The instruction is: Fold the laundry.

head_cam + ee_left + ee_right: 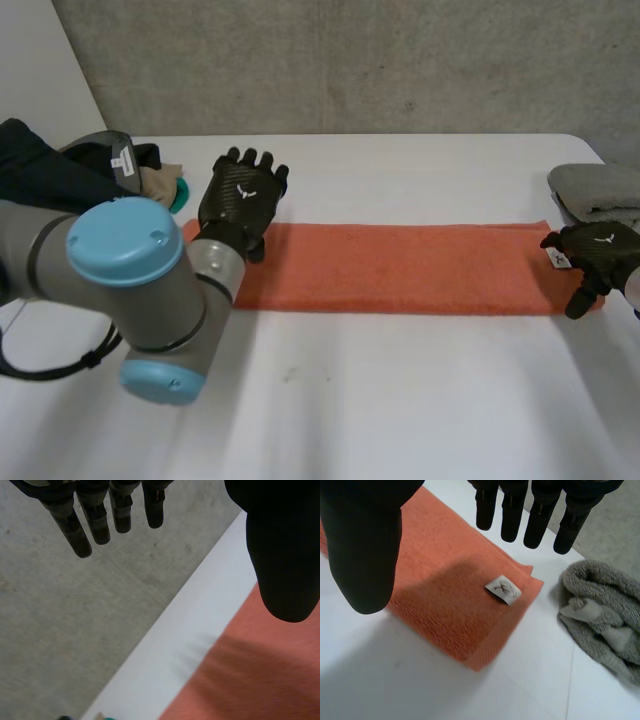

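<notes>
Orange towel (400, 268) lies as a long folded strip mid-tabletop, with its long axis parallel to the far edge of the table (400, 400) and its short ends pointing at the left and right edges. Left hand (240, 200) hovers over the left short end, fingers straight, thumb apart, holding nothing. Right hand (598, 252) is over the right short end by the white label (503, 590), fingers extended, thumb wide, also empty. Each hand has its own end beneath it. Judgement: the next fold halves the length, end to end. Grey towel (595, 188) sits near the far right corner.
</notes>
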Controlling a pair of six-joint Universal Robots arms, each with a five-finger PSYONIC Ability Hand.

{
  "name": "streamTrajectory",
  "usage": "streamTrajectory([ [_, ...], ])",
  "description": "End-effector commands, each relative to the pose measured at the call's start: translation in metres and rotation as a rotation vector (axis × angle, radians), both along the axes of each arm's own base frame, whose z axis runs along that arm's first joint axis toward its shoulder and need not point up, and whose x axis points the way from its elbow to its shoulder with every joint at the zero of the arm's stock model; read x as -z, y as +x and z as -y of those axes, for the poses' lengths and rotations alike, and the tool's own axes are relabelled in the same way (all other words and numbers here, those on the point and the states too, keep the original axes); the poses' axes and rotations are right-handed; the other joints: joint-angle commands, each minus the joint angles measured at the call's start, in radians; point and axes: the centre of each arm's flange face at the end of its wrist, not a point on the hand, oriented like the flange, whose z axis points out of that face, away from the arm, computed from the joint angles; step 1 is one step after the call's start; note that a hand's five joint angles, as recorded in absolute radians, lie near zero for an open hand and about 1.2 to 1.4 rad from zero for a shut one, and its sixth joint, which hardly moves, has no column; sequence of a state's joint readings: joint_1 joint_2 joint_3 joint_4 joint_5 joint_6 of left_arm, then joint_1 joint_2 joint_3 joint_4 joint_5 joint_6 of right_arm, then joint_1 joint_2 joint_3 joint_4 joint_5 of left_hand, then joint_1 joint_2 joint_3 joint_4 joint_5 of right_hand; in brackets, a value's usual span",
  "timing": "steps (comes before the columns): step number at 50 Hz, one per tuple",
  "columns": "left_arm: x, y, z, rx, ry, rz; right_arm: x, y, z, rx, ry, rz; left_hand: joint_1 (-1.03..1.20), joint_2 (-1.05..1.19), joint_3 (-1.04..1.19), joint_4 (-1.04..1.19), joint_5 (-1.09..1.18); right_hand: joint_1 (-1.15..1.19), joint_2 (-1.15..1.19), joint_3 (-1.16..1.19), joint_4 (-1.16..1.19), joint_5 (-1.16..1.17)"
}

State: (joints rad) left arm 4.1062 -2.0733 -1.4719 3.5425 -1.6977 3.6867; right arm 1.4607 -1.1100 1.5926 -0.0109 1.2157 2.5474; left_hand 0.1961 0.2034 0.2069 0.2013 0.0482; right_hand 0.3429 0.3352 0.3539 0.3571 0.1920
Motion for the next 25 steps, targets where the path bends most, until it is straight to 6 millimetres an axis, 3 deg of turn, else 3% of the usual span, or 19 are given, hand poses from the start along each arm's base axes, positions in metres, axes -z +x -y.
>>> streamTrajectory([
  [1,0.011,0.012,-0.012,0.012,0.094,-0.059,0.019,-0.012,0.014,0.026,-0.042,-0.033,-0.021,-0.028,-0.032,-0.026,-0.047,0.144,0.152,0.133,0.130,0.120],
  [5,0.016,0.015,-0.015,0.009,0.110,-0.051,0.030,-0.019,0.021,0.027,-0.047,-0.066,-0.021,-0.028,-0.032,-0.026,-0.047,0.402,0.410,0.391,0.388,0.378],
  [6,0.017,0.016,-0.015,0.009,0.113,-0.049,0.034,-0.021,0.023,0.026,-0.043,-0.083,-0.021,-0.028,-0.032,-0.026,-0.047,0.824,0.832,0.813,0.810,0.800],
  [7,0.017,0.016,-0.015,0.009,0.112,-0.048,0.036,-0.023,0.024,0.027,-0.045,-0.095,-0.021,-0.028,-0.032,-0.026,-0.047,1.051,1.059,1.040,1.037,1.027],
  [9,0.016,0.016,-0.016,0.007,0.112,-0.048,0.033,-0.030,0.029,0.052,-0.058,-0.122,-0.021,-0.028,-0.032,-0.026,-0.047,1.053,1.061,1.042,1.039,1.030],
  [14,0.006,0.019,-0.015,0.001,0.091,-0.062,0.022,-0.072,0.039,0.217,-0.082,-0.211,-0.021,-0.028,-0.032,-0.026,-0.047,1.053,1.061,1.042,1.039,1.030],
  [21,-0.004,0.028,-0.016,-0.016,0.075,-0.078,0.002,-0.122,0.052,0.314,-0.139,-0.385,-0.021,-0.028,-0.032,-0.026,-0.047,1.053,1.061,1.042,1.039,1.030],
  [25,-0.008,0.032,-0.019,-0.021,0.071,-0.086,-0.005,-0.130,0.054,0.314,-0.158,-0.469,-0.021,-0.028,-0.032,-0.026,-0.047,1.053,1.061,1.042,1.039,1.030],
])
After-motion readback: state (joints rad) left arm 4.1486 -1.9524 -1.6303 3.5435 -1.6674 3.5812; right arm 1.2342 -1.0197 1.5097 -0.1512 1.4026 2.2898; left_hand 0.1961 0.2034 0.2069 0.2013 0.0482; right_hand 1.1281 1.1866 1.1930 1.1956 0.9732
